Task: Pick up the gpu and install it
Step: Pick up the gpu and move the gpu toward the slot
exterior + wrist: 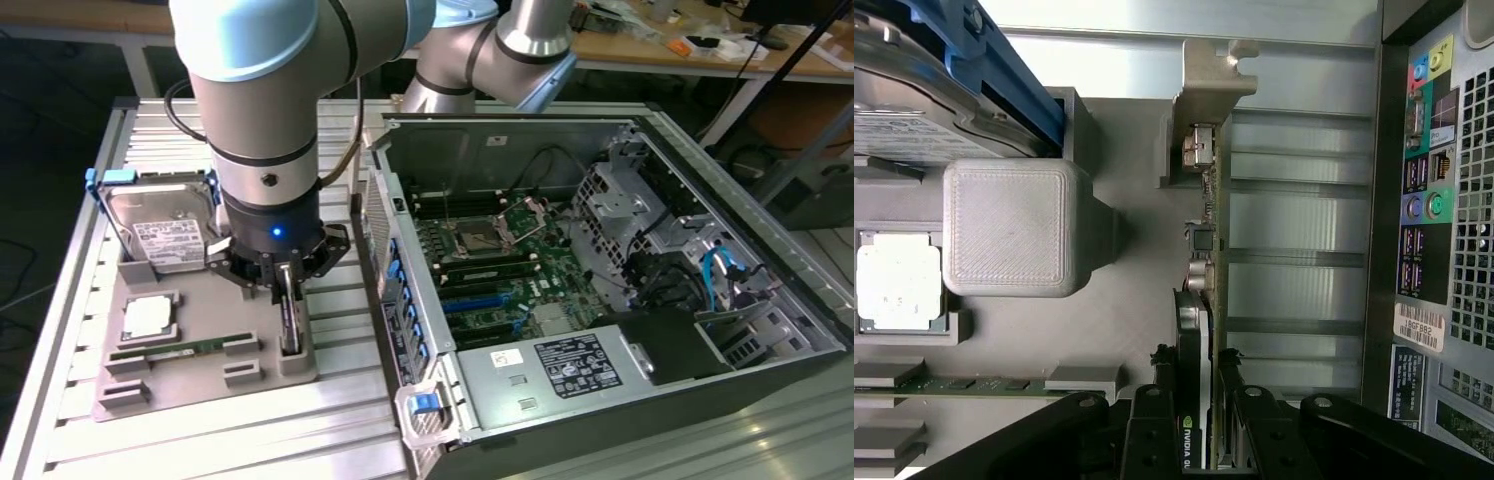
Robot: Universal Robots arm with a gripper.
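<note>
- end effector [1197, 405]: narrow, pinched on the gpu [1219, 235]. One finger on each face, looks like contact both sides.
- gpu stands on its long edge in a slot of the grey fixture tray [200, 385], not lifted as far as I can tell. Can't tell how centred the hold is along the card.
- handling, my read: light-ish, stiff pcb, but fragile. Bare components + ports on the board side, cooler shroud on the other, prob slick.
- best hold: flat across shroud and board, clear of the ports and the bracket end [1206, 92].
- same tray, further out: RAM stick [180, 349], CPU [147, 316], hard drive [163, 240]. All apart from the card.
- tray sits on the slatted desk [334, 435].
- far side: open PC case [574, 365] just beside the tray, motherboard [501, 265] exposed.
</note>
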